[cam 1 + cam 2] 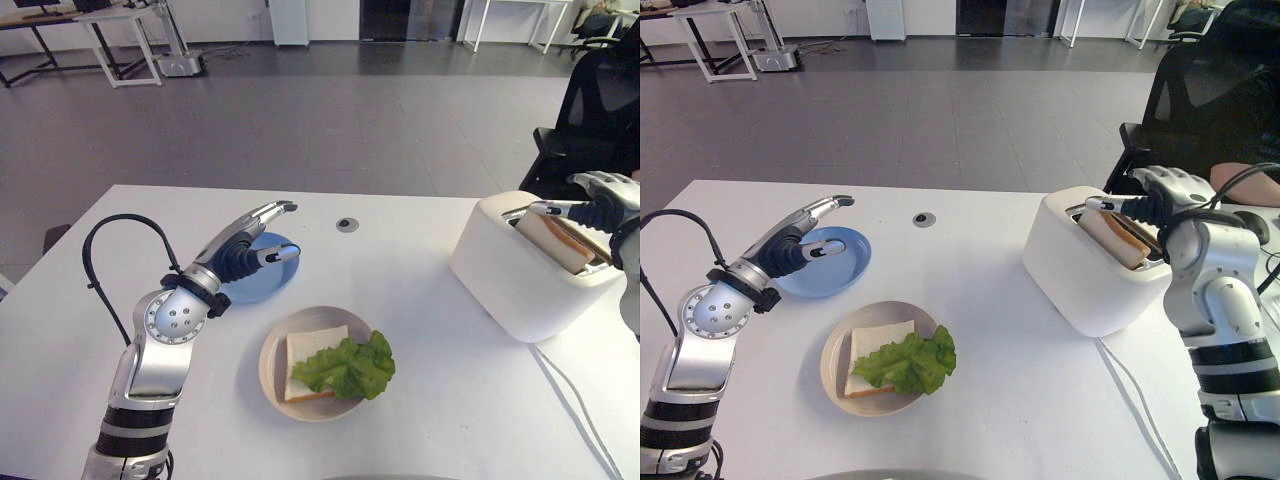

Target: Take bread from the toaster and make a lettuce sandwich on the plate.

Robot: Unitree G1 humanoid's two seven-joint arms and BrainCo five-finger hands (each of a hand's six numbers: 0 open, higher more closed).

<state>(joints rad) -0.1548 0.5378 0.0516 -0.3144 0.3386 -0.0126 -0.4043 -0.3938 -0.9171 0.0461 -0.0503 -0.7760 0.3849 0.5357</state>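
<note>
A white toaster (1080,275) stands at the table's right side with a bread slice (1116,238) sticking up out of its slot. My right hand (1145,203) is at the top of the toaster, fingers open at the slice's upper edge. On the beige plate (272,372) near the front middle lies another bread slice (310,352) with a green lettuce leaf (350,368) on it. My left hand (248,245) hovers open over a blue plate (262,283), holding nothing.
The toaster's white cable (1130,385) trails toward the front right edge. A small round grommet (347,224) sits in the tabletop at the back middle. A black chair (590,110) stands behind the toaster.
</note>
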